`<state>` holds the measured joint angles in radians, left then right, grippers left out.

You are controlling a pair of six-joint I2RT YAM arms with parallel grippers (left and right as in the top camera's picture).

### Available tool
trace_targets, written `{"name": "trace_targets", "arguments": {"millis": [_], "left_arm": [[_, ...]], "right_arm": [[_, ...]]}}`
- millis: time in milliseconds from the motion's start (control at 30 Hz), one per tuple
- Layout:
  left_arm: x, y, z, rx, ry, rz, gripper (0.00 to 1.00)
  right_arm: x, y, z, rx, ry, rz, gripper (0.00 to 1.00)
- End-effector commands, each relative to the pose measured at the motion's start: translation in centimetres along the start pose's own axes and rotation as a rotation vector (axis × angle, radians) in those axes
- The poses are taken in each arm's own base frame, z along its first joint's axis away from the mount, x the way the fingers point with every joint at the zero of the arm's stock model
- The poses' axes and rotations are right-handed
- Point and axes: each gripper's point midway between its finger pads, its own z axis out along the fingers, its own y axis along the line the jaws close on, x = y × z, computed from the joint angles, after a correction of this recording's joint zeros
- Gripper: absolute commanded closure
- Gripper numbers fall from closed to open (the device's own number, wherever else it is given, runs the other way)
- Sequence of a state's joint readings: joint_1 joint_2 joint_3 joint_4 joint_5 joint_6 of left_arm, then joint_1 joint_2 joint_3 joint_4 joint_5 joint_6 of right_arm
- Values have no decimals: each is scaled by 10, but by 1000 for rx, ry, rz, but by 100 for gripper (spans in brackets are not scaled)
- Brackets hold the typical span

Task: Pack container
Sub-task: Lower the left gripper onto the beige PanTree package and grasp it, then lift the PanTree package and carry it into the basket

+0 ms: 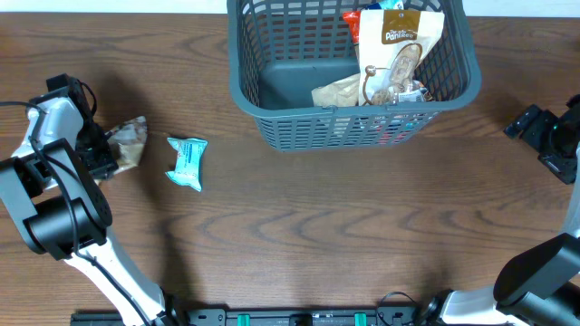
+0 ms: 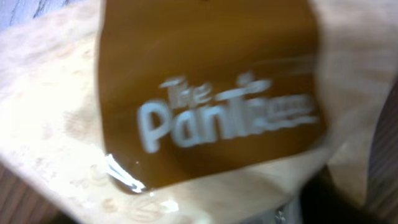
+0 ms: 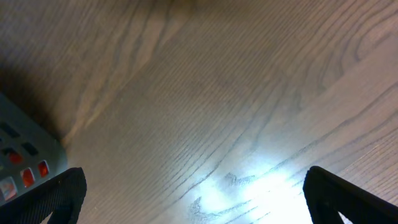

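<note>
While your right gripper (image 3: 199, 200) hangs well off to the right of the basket, over the brown wooden table (image 1: 362, 235), its two black fingers are spread wide with nothing between them. Your left gripper (image 1: 105, 151) is the harder one to read.

It sits far to the left of the large dark grey rectangular plastic basket (image 1: 272, 45) with slotted lattice sides, right against a crumpled beige plastic snack packet (image 1: 130, 142) with a brown label. From overhead you see that packet's end among the dark fingers. I cannot tell whether they have clamped it or only flank it. Your left wrist camera does not settle this: the packet fills the view, blurred, with white lettering on the brown panel and a dark, blurred fingertip at the lower right edge.

The basket stands upright at the far edge of the table, mouth up. In its right half:
- a tall beige bag (image 1: 399, 50) with a brown label leans against the right wall
- a red packet (image 1: 352, 25) sits behind that bag
- another beige pouch (image 1: 337, 92) lies along the front wall

The left part of its solid bottom is bare.

Between the basket and the left gripper, a small light blue wrapper (image 1: 188, 162) lies flat on the table. It is near the crumpled packet but not touching it.
</note>
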<state>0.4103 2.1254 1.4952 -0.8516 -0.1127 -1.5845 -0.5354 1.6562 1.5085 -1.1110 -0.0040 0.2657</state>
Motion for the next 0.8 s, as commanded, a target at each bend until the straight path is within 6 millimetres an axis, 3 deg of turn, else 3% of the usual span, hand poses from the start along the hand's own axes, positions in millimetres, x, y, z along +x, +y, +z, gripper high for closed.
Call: {"name": "trace_targets", "arguments": {"millis": [0, 133, 300, 433, 533, 667, 767], "left_arm": [[9, 11, 15, -65, 44, 25, 80], [20, 12, 14, -67, 108, 22, 94], [33, 14, 10, -69, 177, 83, 94], [32, 8, -12, 1, 137, 256, 94], [22, 0, -56, 104, -12, 401, 94], [24, -5, -145, 318, -198, 573, 94], [41, 0, -216, 522, -273, 688, 94]], "right_arm": [[1, -3, 0, 3, 6, -6, 1], [2, -3, 0, 4, 10, -6, 1], [3, -3, 0, 5, 14, -6, 1], [3, -3, 0, 5, 13, -6, 1], [3, -3, 0, 5, 12, -6, 1], [2, -3, 0, 5, 12, -6, 1], [1, -3, 0, 4, 8, -5, 1]]}}
